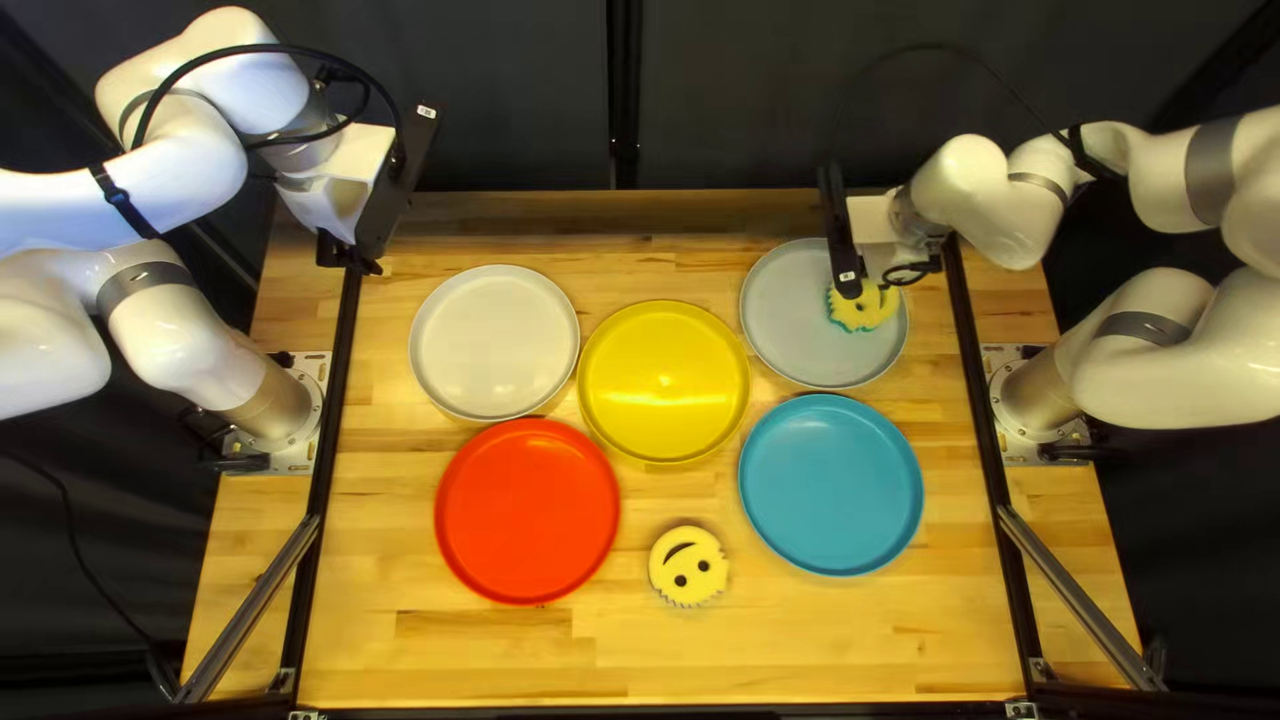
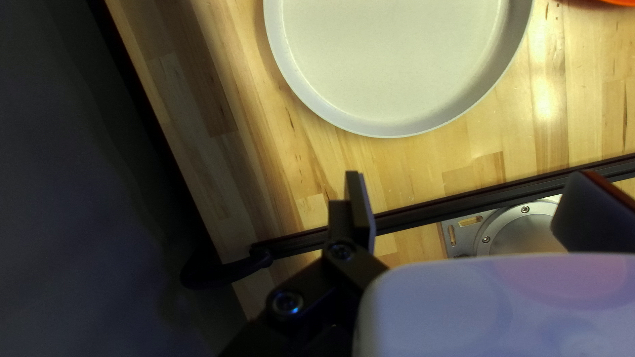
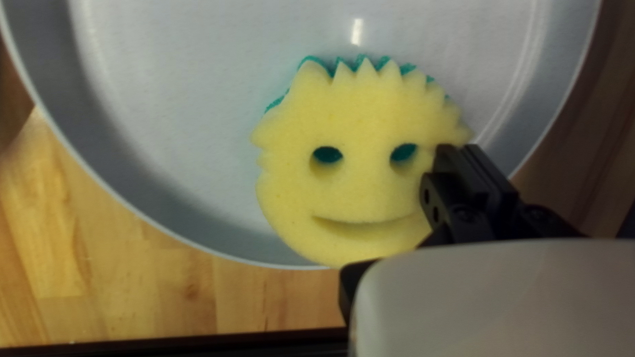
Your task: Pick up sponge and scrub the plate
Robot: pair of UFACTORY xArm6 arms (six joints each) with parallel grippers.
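A yellow smiling sponge with a teal underside lies on the grey plate at the upper right. At its edge is my right gripper. The right wrist view shows the sponge face up near the rim of the plate. Beside one eye hole, my right gripper rests over the sponge with its fingers closed together; no foam is visible between them. My left gripper hangs by the table's far left corner. Its wrist view shows the left gripper with fingers wide apart, holding nothing.
A second sponge lies on the table near the front. White, yellow, red and blue plates stand close together. The white plate is ahead of my left gripper. Dark rails edge the table's sides.
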